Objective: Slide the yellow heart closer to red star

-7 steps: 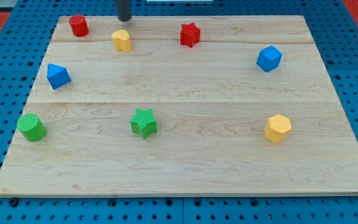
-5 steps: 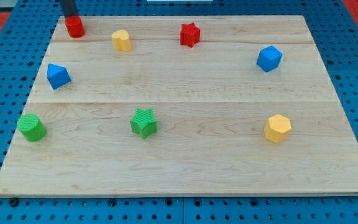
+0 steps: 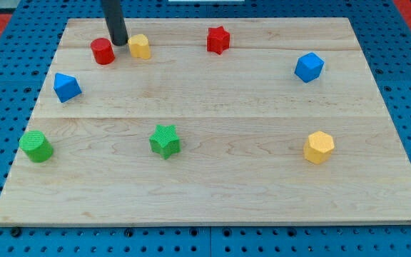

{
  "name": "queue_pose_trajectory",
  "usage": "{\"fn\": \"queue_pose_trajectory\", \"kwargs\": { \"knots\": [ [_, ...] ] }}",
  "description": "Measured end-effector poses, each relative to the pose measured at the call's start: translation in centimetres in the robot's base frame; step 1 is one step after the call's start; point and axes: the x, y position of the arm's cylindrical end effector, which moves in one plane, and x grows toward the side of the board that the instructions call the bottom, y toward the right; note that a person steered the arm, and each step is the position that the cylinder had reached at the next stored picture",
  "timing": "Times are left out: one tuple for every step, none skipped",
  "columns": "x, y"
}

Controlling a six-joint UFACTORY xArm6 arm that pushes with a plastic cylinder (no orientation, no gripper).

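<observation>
The yellow heart (image 3: 140,46) lies near the view's top left on the wooden board (image 3: 212,185). The red star (image 3: 218,40) lies to its right, about a hundred pixels away. My tip (image 3: 119,42) stands just left of the yellow heart, between it and a red cylinder (image 3: 103,51). It is close to both; I cannot tell whether it touches the heart.
A blue block (image 3: 67,87) lies at the left, a blue cube (image 3: 309,67) at the right. A green cylinder (image 3: 36,146) sits at the lower left, a green star (image 3: 165,140) in the middle, a yellow hexagonal block (image 3: 319,147) at the lower right.
My tip went left to the red cylinder, then came right and down to the heart's left side. The red cylinder has shifted right and down. The yellow heart has not visibly moved.
</observation>
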Motion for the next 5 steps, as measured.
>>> {"fn": "queue_pose_trajectory", "kwargs": {
  "knots": [
    [-0.2,2.2],
    [-0.8,1.5],
    [-0.2,2.1],
    [4.4,5.3],
    [5.8,6.7]
  ]
}}
